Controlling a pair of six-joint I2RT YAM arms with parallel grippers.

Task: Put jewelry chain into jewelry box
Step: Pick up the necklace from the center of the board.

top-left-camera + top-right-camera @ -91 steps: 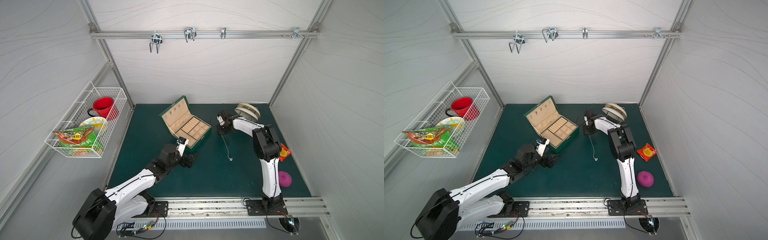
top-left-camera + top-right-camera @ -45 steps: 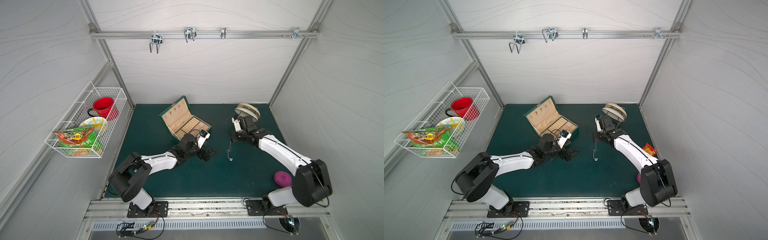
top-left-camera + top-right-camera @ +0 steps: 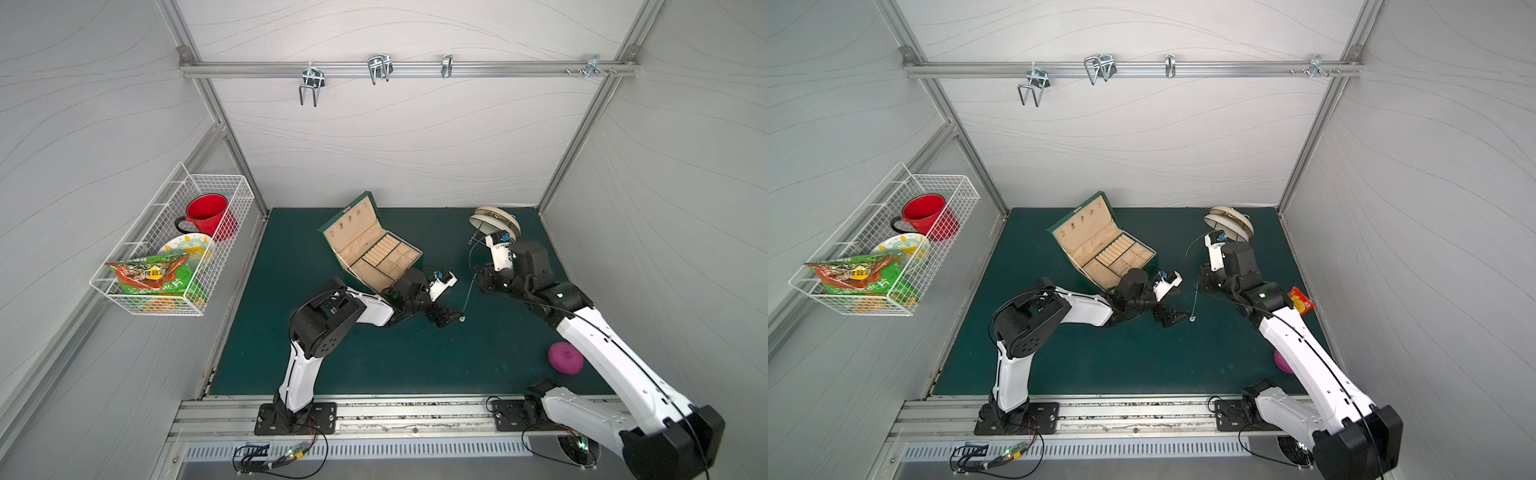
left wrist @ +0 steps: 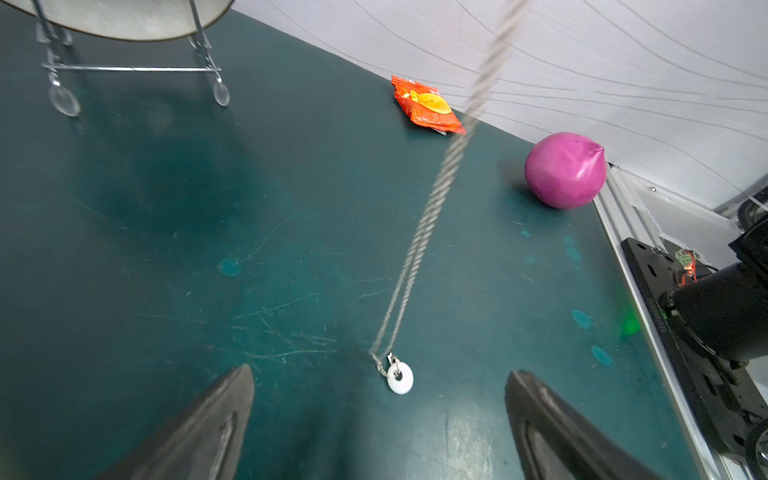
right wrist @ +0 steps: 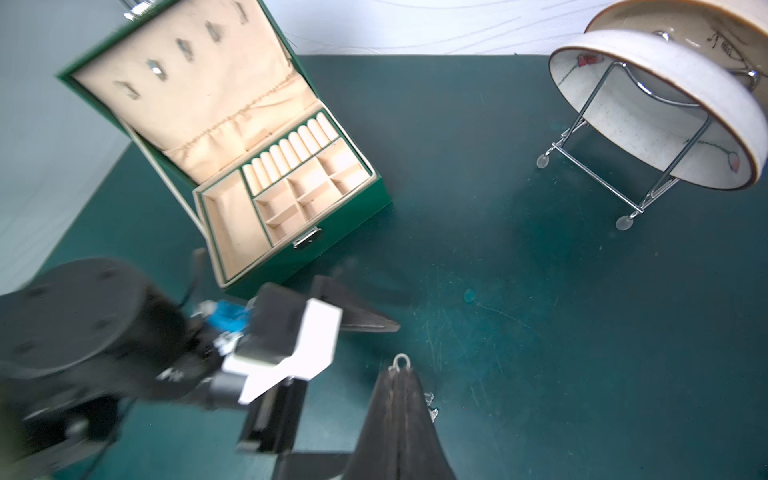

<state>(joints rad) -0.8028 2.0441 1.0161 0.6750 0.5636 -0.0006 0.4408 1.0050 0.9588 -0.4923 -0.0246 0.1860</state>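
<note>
You have the dark green mat (image 3: 374, 365) under everything. Toward its back the jewelry box (image 3: 376, 249) sits with its lid raised and the beige lining showing. To the right of the box in both top views, two bowls on a wire stand (image 3: 494, 218) sit by the back wall. Your left gripper (image 4: 379, 371) is low over the mat, near the box's front corner, with its jaws spread wide. Your right gripper (image 5: 398, 376) is pressed together on the jewelry chain (image 4: 432, 208), and a small clasp ring (image 5: 400, 361) pokes out past the tips. The chain is outside the box. It hangs from that pinch down to the mat, between the box and the bowls. Its white ring pendant (image 4: 400, 379) is down at the mat between the left gripper's spread jaws. You cannot tell whether it rests there or hangs just clear.
</note>
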